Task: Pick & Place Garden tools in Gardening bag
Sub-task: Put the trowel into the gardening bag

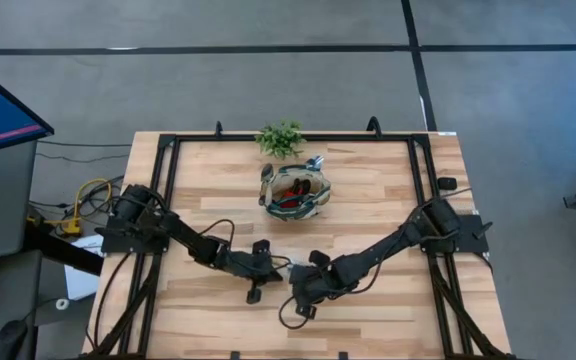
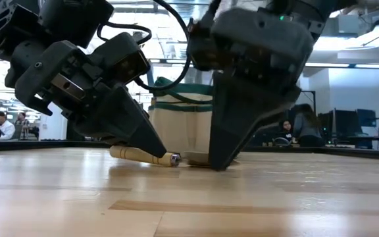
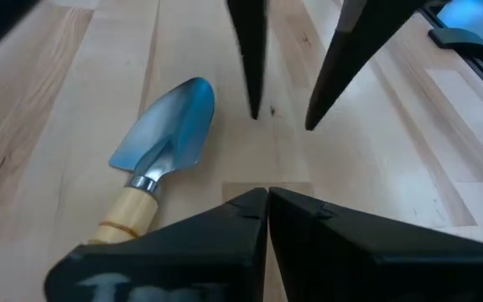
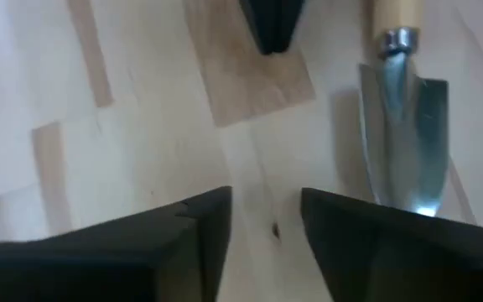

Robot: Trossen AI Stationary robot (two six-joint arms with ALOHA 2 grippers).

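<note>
Silver trowel (image 3: 168, 126), pale wooden handle, lay flat on wood-plank table (image 1: 388, 300) between both grippers. Left gripper (image 3: 267, 200) fingers pressed together; right gripper (image 4: 264, 210) fingers apart. Tan fabric gardening bag (image 1: 298, 193) farther back, beside leafy plant (image 1: 280, 138).

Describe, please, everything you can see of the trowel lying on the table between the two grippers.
The trowel is a small hand tool with a shiny silver metal scoop blade, a metal collar and a light wooden handle. It lies flat on the wooden table, in front of the gardening bag. The shut left gripper and the open right gripper are beside it, neither gripping it.
</note>
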